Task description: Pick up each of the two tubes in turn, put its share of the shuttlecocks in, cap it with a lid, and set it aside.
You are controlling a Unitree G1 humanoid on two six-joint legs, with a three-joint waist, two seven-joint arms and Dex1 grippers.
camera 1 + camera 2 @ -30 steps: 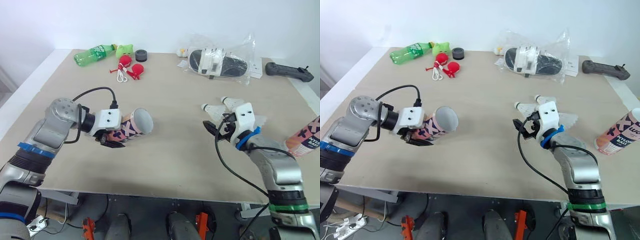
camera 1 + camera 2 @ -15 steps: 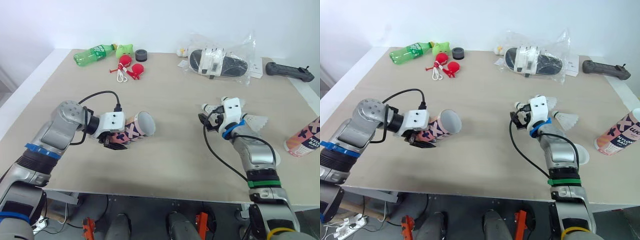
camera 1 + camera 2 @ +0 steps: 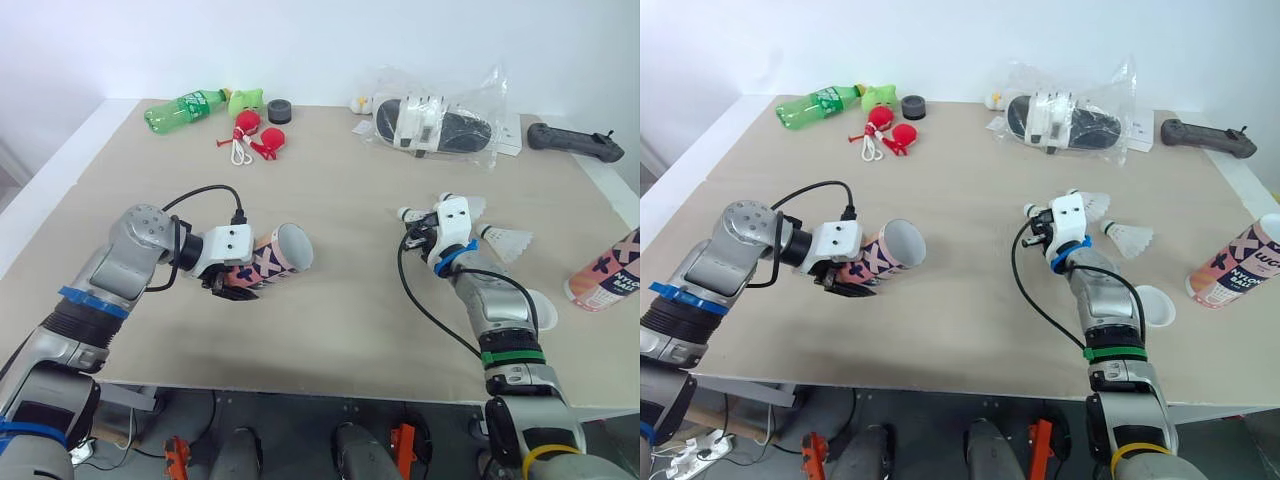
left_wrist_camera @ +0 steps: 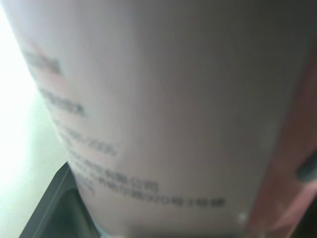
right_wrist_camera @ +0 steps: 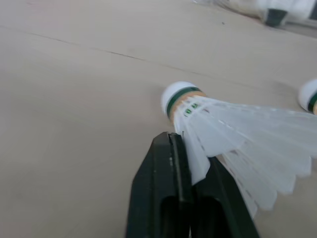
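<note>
The left pincer [image 3: 228, 286] is clamped round a patterned tube [image 3: 272, 260] lying toward 9 o'clock on the surface [image 3: 340, 180], its open mouth facing 3 o'clock. Toward 3 o'clock of centre, the right pincer [image 5: 188, 154] has its fingers closed on the feathers of a shuttlecock [image 5: 223, 124]. The second tube [image 3: 605, 272] sits at the 3 o'clock edge.

Pale wooden tabletop [image 3: 340, 330] before a plain white wall [image 3: 300, 40], bright even light.
</note>
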